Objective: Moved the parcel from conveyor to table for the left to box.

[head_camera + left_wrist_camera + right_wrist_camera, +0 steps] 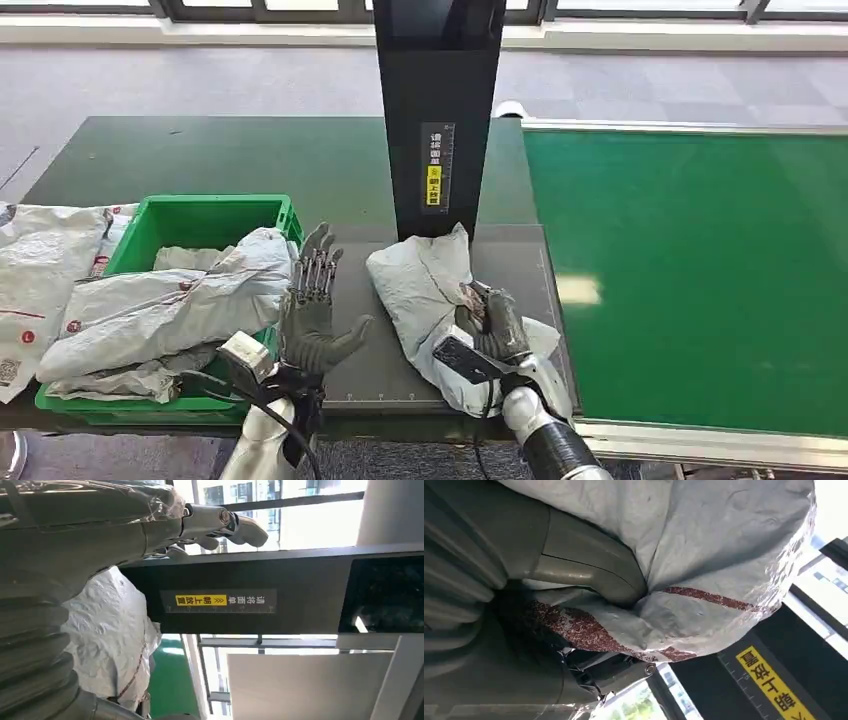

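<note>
Judging by where things lie, the move off the green conveyor belt (700, 270) looks done; the crumpled grey plastic mailer parcel (425, 285) rests on the dark surface (250, 160), at the foot of the black upright scanner post (440, 110), left of the belt; what seems left is the release and the handover for boxing. The right robot hand (492, 325) grips the parcel's near end, fingers wrapped into the wrinkled film, which bears a dark red stripe in the right wrist view. The left robot hand (315, 310) stands open and holds nothing, fingers spread, between the parcel and the green plastic crate (205, 215) heaped with similar grey mailers (170, 300); more lie far left.
</note>
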Robot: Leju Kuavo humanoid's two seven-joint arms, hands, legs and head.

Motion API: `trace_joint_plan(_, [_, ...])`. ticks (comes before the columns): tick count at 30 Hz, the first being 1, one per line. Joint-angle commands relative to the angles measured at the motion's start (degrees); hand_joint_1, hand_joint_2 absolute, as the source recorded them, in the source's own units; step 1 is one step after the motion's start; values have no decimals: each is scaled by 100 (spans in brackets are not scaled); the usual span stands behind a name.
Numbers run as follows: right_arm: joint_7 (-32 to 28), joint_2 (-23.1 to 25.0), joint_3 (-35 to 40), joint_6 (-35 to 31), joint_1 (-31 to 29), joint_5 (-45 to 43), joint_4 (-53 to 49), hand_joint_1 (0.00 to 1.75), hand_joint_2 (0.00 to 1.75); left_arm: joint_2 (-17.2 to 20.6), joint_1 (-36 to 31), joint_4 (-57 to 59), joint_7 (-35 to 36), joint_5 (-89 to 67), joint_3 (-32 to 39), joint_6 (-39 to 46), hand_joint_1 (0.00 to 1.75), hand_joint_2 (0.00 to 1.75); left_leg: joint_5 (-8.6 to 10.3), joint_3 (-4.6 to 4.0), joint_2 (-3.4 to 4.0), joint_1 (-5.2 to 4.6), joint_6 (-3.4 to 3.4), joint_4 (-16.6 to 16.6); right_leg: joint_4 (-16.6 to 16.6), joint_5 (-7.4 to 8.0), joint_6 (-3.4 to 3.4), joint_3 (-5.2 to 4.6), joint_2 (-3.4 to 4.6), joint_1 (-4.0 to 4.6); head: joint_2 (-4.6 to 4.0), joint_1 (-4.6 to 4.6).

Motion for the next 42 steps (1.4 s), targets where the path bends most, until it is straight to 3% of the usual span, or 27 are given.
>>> trace_joint_plan(1, [30,-147,187,72,-257,53,603,175,175,232,-203,321,15,-57,-346,127,0,175,2,14,-5,2,1,-9,-11,0,-3,18,-9,3,0,0])
trace_joint_plan(6, [54,-136,124,103,-327,130,723,175,175,230,-154,286,15,-98,-356,232,0,175,1,18,-5,2,1,-10,-13,0,-3,22,-9,4,0,0])
trace_joint_plan(7, [111,-133,119,23,-342,189,750,24,175,229,-145,283,15,-111,-352,256,0,175,0,16,-3,1,2,-8,-9,-1,-3,18,-7,2,0,0])
trace_joint_plan(8, [119,-118,79,-76,-347,203,753,0,175,226,-131,272,15,-120,-339,282,0,175,1,24,-3,3,2,-14,-17,0,-4,28,-9,5,0,0])
trace_joint_plan(14, [-285,-11,-370,-783,-189,-28,246,0,175,209,-60,215,15,-162,-297,324,0,175,1,14,-1,-1,1,-8,-7,-1,-2,15,-6,0,0,0])
trace_joint_plan(19, [-304,-9,-324,-1755,393,-36,-962,0,175,162,-128,371,15,-208,-295,307,0,175,1,9,-9,-1,1,-6,-5,-3,-2,13,-13,-1,0,0])
trace_joint_plan(21, [-304,-12,-318,-1755,446,-28,-1074,0,175,164,-132,376,15,-205,-296,312,0,175,0,11,-15,1,2,-8,-9,-5,-3,20,-18,1,0,0])
trace_joint_plan(25, [-304,272,-916,-1755,1026,621,-2479,0,175,142,-228,515,15,-205,-300,312,0,175,-1,9,-17,1,1,-6,-5,-7,-4,17,-21,1,0,0])
trace_joint_plan(30, [-304,347,-890,-1755,1819,225,-4743,0,175,105,-288,628,15,-254,-261,301,0,175,1,-4,-20,-2,2,0,1,-7,-2,2,-22,-2,0,0])
trace_joint_plan(33, [-304,347,-890,-1755,1819,225,-4743,0,175,105,-288,628,15,-254,-261,301,0,175,1,-4,-20,-2,2,0,1,-7,-2,2,-22,-2,0,0])
trace_joint_plan(36, [-304,456,-825,-1755,2254,2,-6205,0,175,70,-399,784,15,-267,-235,266,0,175,-2,1,-27,-1,3,1,2,-12,-4,11,-31,0,0,0])
trace_joint_plan(42, [-304,616,-727,-1755,2624,-193,-7462,0,175,-71,-878,1627,15,-365,-322,296,0,175,-2,-5,-39,-2,5,2,1,-11,-3,7,-45,-2,0,0])
